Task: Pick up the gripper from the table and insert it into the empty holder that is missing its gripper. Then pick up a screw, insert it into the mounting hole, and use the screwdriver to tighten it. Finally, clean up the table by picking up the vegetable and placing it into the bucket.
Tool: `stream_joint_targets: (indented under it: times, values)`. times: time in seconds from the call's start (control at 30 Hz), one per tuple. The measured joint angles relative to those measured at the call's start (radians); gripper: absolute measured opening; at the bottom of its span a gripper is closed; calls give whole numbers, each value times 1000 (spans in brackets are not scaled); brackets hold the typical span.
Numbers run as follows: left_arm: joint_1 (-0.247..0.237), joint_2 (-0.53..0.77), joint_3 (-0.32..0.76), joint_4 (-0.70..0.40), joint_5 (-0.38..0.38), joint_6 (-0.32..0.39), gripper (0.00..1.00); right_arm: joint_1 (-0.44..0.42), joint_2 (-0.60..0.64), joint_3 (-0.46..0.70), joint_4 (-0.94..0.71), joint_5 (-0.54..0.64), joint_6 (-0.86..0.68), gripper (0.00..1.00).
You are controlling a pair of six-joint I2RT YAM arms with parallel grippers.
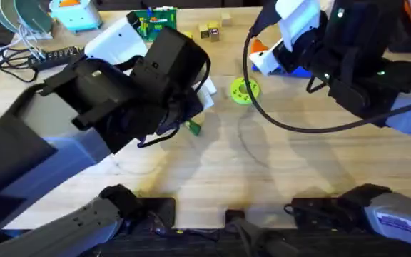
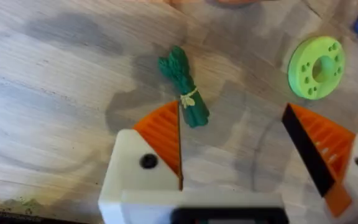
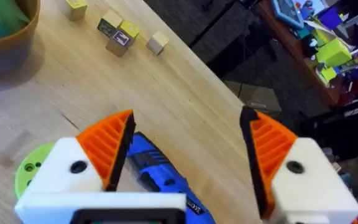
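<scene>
Spread wide, the left hand (image 2: pixel 241 168) hangs over the tabletop (image 2: pixel 55 112) with nothing between its orange ribbed pads (image 2: pixel 163 137). In the left wrist view the vegetable (image 2: pixel 184 94) lies flat on the wood just beyond one pad, its cut stem end close to that pad's tip and its leafy end pointing away; it lies at the edge of the gap, its stem end under the opening. A flat lime-green disc (image 2: pixel 316 67) with small holes rests at the upper right of that frame, well apart from the vegetable.

The right hand (image 3: pixel 188 162) is spread too and grips nothing. The blue screwdriver (image 3: pixel 160 177) lies on the tabletop under it, close beside one pad and partly within the gap. Past it stand a few small wooden blocks (image 3: pixel 120 34), and the bucket (image 3: pixel 8 34) shows at the upper left of the right wrist frame with something green inside.

From overhead, the left arm (image 1: pixel 134 93) covers the centre-left of the frame, only a green scrap of the vegetable showing at its lower edge. The disc sits right of centre, with the right arm (image 1: pixel 334 57) and a looping black cable (image 1: pixel 262 118) beyond.
</scene>
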Motion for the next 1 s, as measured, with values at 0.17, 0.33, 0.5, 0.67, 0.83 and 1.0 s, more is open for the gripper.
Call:
stream_joint_targets:
  times: [0.17, 0.33, 0.5, 0.67, 0.83, 1.0]
  values:
    - [0, 29, 0, 0, -35, -10, 993, 0, 0, 0, 0, 0, 3, 991]
    - [0, 126, 0, 1, -46, -11, 993, 0, 0, 0, -15, 0, 3, 991]
    - [0, 233, 0, 11, -42, -32, 993, 0, 0, 0, -34, 0, 4, 991]
    - [0, 294, 0, 11, -42, -86, 992, 0, 0, 0, -34, 0, 6, 991]
    - [9, 339, 0, 13, -42, -144, 993, 0, 0, 0, -34, 0, 6, 991]
    - [29, 380, 0, 59, -41, -169, 992, 0, 0, 0, -34, 0, 6, 991]
